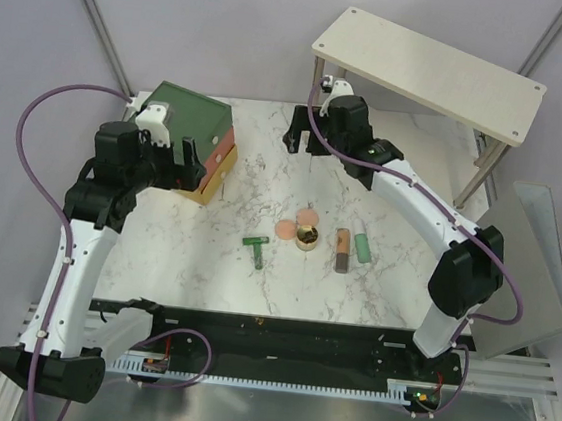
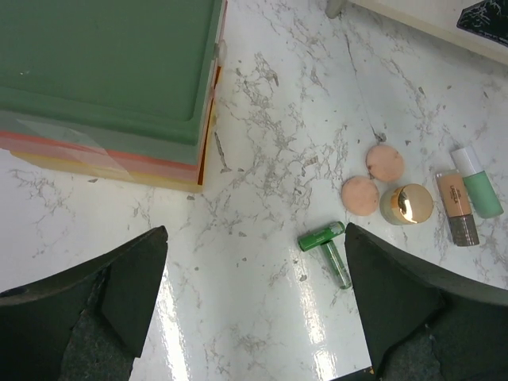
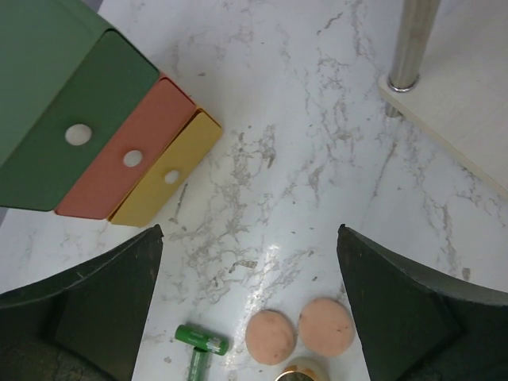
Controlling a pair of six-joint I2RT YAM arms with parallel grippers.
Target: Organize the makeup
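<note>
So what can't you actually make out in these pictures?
Every view: inside of the drawer box, hidden by its own walls.
Right wrist view: round gold pot, mostly cut off by the bottom edge.
Same view: dark green tool, stem cut off below.
Left wrist view: printing on the orange-brown tube, too small.

Marble table (image 1: 372, 301) carries drawer box (image 1: 192, 121), 2 pink discs (image 1: 287, 230), gold pot (image 1: 308, 239), tube (image 1: 342, 250), case (image 1: 363, 247), apparently T-shaped tool (image 1: 257, 248).

Grey veins run through the white marble-patterned surface (image 3: 302, 119). The plastic drawer box (image 3: 103, 111) shows green, orange and yellow fronts; the two round discs (image 3: 326, 325) are peach-pink.
</note>
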